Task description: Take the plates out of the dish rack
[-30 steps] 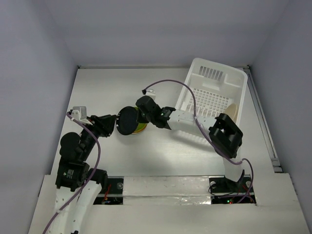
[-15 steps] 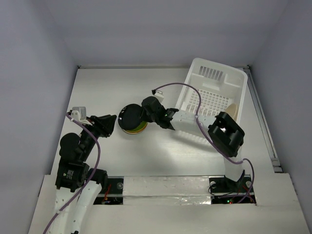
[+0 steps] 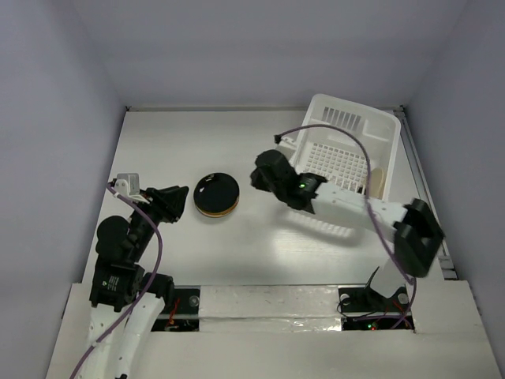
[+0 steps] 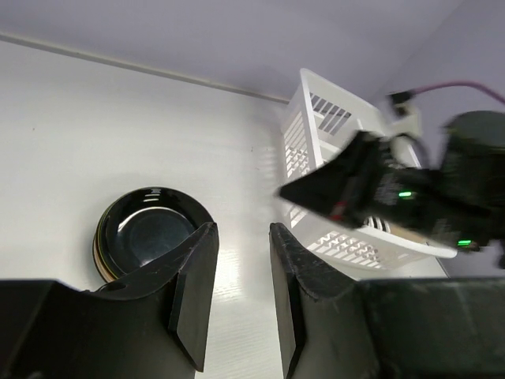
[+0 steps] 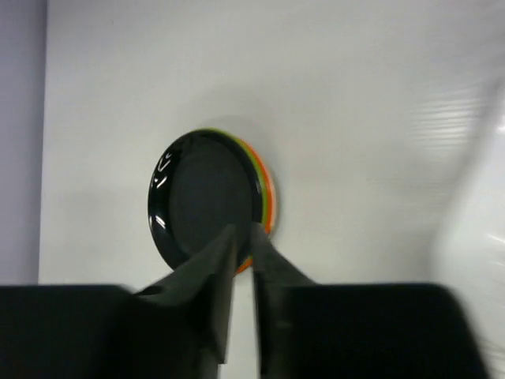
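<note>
Overhead view: I see the stack of plates (image 3: 218,194) lying flat on the white desk (image 3: 237,142), left of the dish rack (image 3: 341,118) and apart from it. The top plate is dark and glossy. In the right wrist view I can make out a lime green rim and a red-orange rim showing beneath it on the right side of the stack. The dish rack stands at the far right of the desk, skewed to the desk's edges. One tan plate (image 3: 378,181) stands on edge against its right wall, partly hidden by the purple cable (image 3: 359,154). The right gripper (image 5: 244,234) hangs over the desk between the stack and the rack's near left corner, touching neither. Its fingers (image 5: 211,286) are only slightly parted, with a thin slit between them, and they pinch nothing. In its own camera the tips point at the near edge of the stack. The left gripper (image 4: 241,237) hangs well above the desk, to the left of the stack and not touching it. Its fingers (image 4: 194,294) are spread with bare desk showing in the gap, and they carry nothing. In the left wrist view, the stack lies to the left of the fingers and the rack to the far right. The right arm's wrist (image 4: 371,185) appears blurred in front of the rack.
</note>
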